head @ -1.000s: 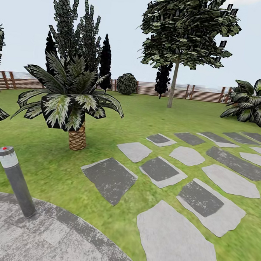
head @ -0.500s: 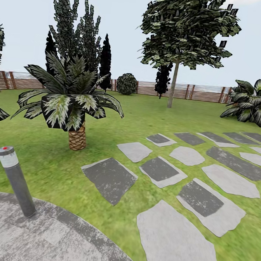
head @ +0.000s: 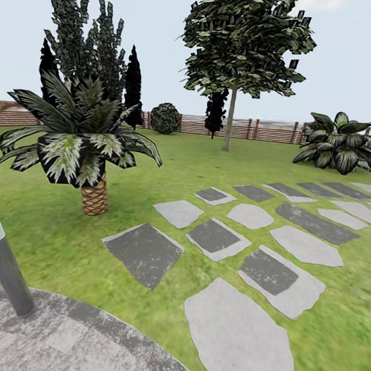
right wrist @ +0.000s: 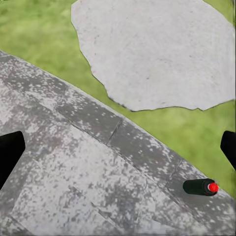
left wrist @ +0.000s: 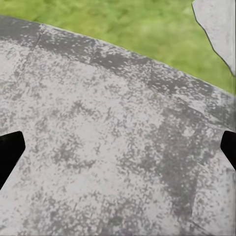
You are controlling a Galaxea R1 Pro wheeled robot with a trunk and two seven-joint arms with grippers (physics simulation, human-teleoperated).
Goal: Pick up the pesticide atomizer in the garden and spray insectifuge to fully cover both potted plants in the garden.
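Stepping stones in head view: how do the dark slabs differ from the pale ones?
The dark slab is charcoal grey with a pale rim and straight, roughly four-sided edges; the pale slab is light grey all over with an irregular rounded outline. The nearest pale slab looks larger than any dark one, though it is also closest. Both lie flat in the lawn along one path, apart from each other.

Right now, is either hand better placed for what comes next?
Neither, I'd judge: the left hand and right hand both hang open over the grey paving, holding nothing. The robot likely has to drive on first.
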